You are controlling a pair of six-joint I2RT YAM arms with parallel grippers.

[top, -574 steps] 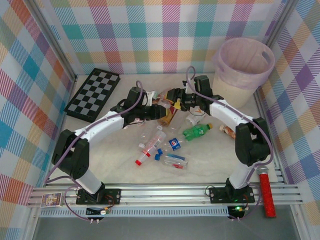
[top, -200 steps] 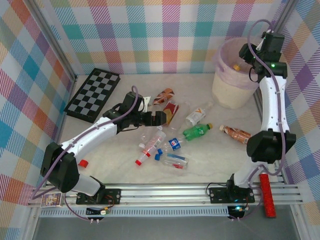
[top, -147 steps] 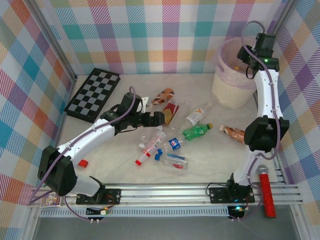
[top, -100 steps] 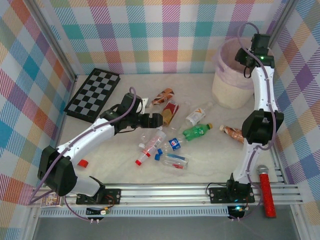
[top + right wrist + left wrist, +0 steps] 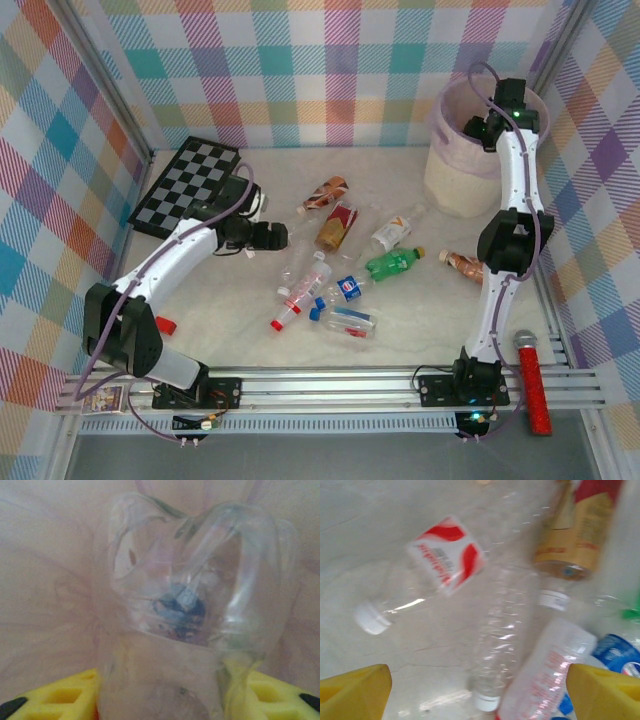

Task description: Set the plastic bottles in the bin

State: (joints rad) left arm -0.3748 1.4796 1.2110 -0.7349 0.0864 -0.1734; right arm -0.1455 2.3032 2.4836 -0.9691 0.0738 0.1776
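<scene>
My right gripper (image 5: 480, 130) hangs over the cream bin (image 5: 455, 185) with its pale pink liner. It is opening around a clear plastic bottle (image 5: 200, 605), seen in the right wrist view between the yellow fingers (image 5: 55, 695) with the liner behind it. My left gripper (image 5: 278, 236) is open above the table, its yellow fingertips (image 5: 355, 690) spread wide over clear bottles (image 5: 502, 630). Left of them lies a red-and-white labelled bottle (image 5: 440, 560). Several bottles lie mid-table: amber (image 5: 335, 226), crushed brown (image 5: 325, 192), green (image 5: 393, 263), a clear one (image 5: 392, 232) and blue-labelled (image 5: 346, 288).
A chessboard (image 5: 185, 187) lies at the back left. Another brown bottle (image 5: 468, 265) rests near the right arm. A red brush-like stick (image 5: 533, 385) lies on the front rail at the right, and a loose red cap (image 5: 165, 326) beside the left arm's base.
My right arm has swung well to the right over the bin with the clear bottle. My left gripper has pulled back to the left, away from the amber bottle.
</scene>
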